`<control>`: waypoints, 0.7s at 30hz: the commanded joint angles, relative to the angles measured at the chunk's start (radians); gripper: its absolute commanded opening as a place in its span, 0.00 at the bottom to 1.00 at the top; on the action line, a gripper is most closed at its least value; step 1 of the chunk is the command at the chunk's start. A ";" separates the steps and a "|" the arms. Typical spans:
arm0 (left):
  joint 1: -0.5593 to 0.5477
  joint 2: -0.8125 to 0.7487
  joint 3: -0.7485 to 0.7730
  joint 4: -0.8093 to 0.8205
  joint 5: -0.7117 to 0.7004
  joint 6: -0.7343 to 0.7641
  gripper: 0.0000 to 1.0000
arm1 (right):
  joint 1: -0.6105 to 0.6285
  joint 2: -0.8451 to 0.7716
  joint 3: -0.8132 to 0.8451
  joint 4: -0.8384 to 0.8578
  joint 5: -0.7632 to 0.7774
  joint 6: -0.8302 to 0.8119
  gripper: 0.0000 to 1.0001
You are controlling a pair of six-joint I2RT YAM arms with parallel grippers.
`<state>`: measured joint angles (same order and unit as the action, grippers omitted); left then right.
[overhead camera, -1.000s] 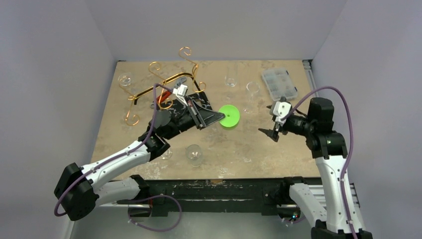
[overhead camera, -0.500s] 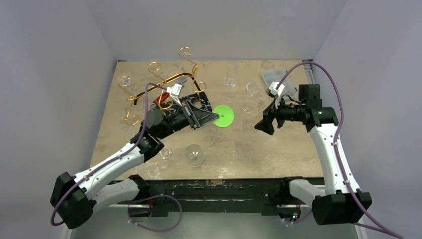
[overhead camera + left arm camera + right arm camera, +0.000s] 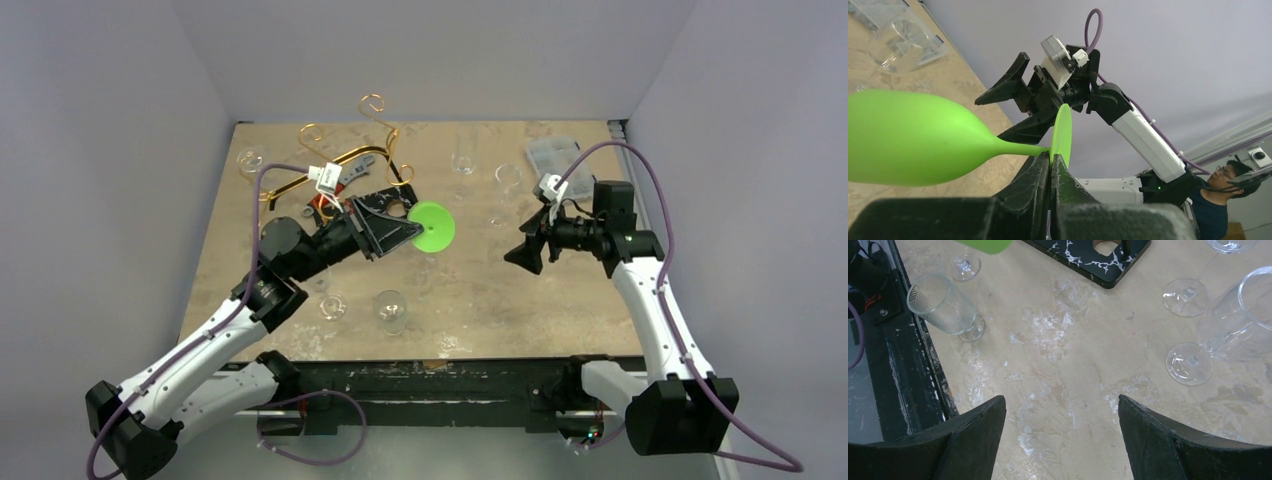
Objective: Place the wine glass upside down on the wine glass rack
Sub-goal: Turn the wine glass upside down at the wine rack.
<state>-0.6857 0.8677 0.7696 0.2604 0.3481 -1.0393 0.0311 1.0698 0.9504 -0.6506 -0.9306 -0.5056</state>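
Observation:
My left gripper (image 3: 398,226) is shut on the stem of the green wine glass (image 3: 432,226) and holds it on its side above the table. In the left wrist view the bowl (image 3: 908,140) points left and the foot (image 3: 1062,131) stands edge-on just past the shut fingertips (image 3: 1042,165). The gold wire rack (image 3: 330,150) stands at the back left, behind this gripper. My right gripper (image 3: 527,255) is open and empty, held above the table and pointing left towards the glass; it also shows in its own wrist view (image 3: 1062,402). A green edge of the glass (image 3: 988,245) shows at the top of that view.
A black white-veined board (image 3: 1088,252) lies under the left gripper. Clear glasses stand at the front (image 3: 390,310) (image 3: 332,305), back left (image 3: 252,160) and back right (image 3: 463,150) (image 3: 508,180). A clear plastic box (image 3: 555,155) sits at the back right.
My left arm has carried the green glass up and to the left, towards the rack. My right arm has come down and turned its open gripper to point left.

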 commanded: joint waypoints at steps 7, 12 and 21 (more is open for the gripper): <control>0.019 -0.001 0.077 -0.021 0.030 0.064 0.00 | -0.026 -0.068 -0.051 0.054 -0.018 -0.057 0.80; 0.032 -0.021 0.111 -0.073 0.028 0.096 0.00 | -0.026 -0.069 -0.051 0.048 -0.011 -0.068 0.80; 0.105 -0.079 0.146 -0.171 0.022 0.157 0.00 | -0.027 -0.068 -0.055 0.046 -0.009 -0.073 0.80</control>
<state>-0.6144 0.8219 0.8570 0.1123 0.3634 -0.9371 0.0063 1.0180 0.9028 -0.6197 -0.9337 -0.5617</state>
